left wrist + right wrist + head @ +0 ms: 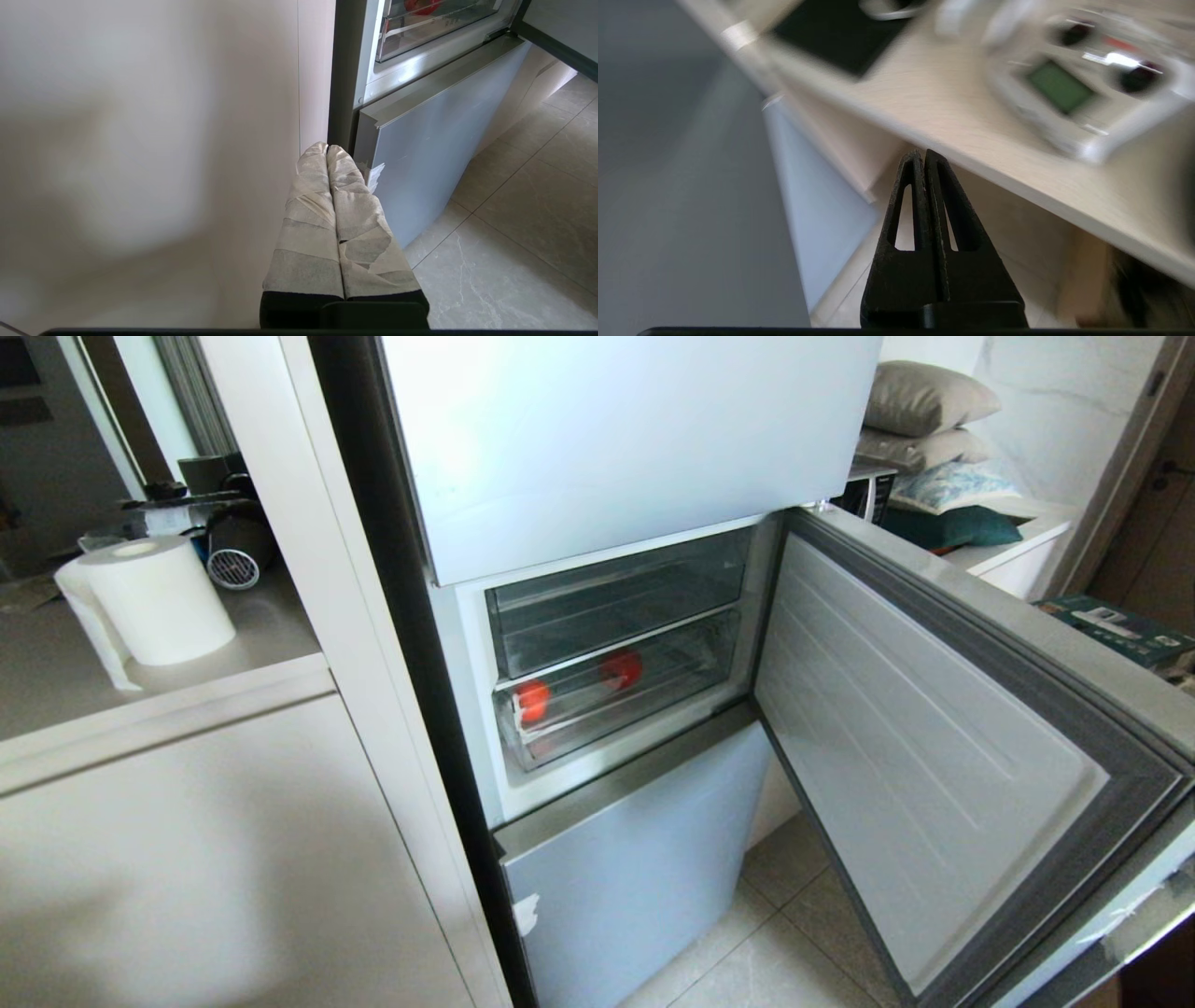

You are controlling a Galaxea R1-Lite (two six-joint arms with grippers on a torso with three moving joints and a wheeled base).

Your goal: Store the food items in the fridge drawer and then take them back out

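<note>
Kitchen corner, tiled floor: fridge with its middle door (934, 747) swung wide toward 4 o'clock. Both food items sit inside the lower clear drawer (616, 695), which is pushed in — tomato (531, 701) at its 9 o'clock end, apple (622, 669) nearer centre.

Left gripper (327, 150), taped fingers pressed together, empty, hangs low beside the cabinet panel (140, 140). Right gripper (920, 155), likewise closed and empty, points at a wooden shelf edge (971, 154) away from the fridge.

Judgement: storing looks complete; retrieval requires opening the fingers first, then hooking the drawer's front lip squarely and pulling straight.

Clearance: the open door's edge crowds the 3 o'clock approach; the upper drawer (616, 593) limits room overhead — enter low and central.
</note>
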